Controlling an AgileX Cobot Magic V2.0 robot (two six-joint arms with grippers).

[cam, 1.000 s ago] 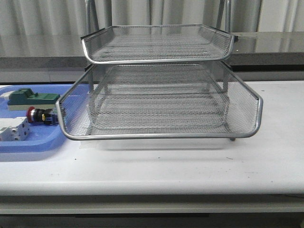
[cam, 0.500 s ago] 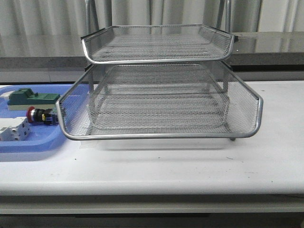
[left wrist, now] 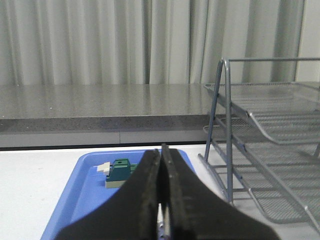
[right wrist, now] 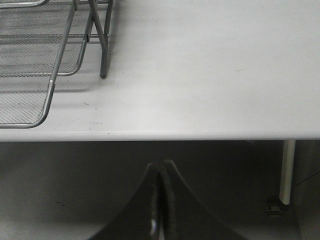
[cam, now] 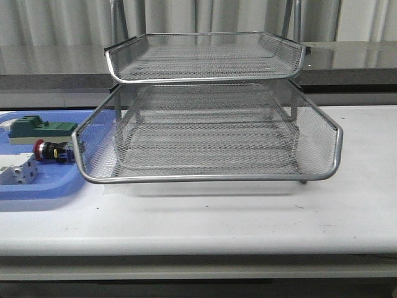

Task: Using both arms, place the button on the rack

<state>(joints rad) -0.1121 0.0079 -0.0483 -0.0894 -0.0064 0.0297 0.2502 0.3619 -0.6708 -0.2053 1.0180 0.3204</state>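
Observation:
The button (cam: 51, 151), with a red head and a black body, lies on its side in the blue tray (cam: 37, 189) at the table's left, just left of the rack. The silver wire-mesh rack (cam: 208, 133) stands in the middle of the table; it also shows in the left wrist view (left wrist: 270, 155) and the right wrist view (right wrist: 45, 55). My left gripper (left wrist: 161, 155) is shut and empty in front of the blue tray (left wrist: 75, 200), higher than the table top. My right gripper (right wrist: 160, 167) is shut and empty, above and in front of the table's front edge. Neither arm shows in the front view.
A green block (cam: 40, 129) and a white block (cam: 17, 171) lie in the blue tray beside the button; the green block also shows in the left wrist view (left wrist: 120, 172). A grey ledge and curtains run behind the table. A white table leg (right wrist: 287, 172) stands at the right.

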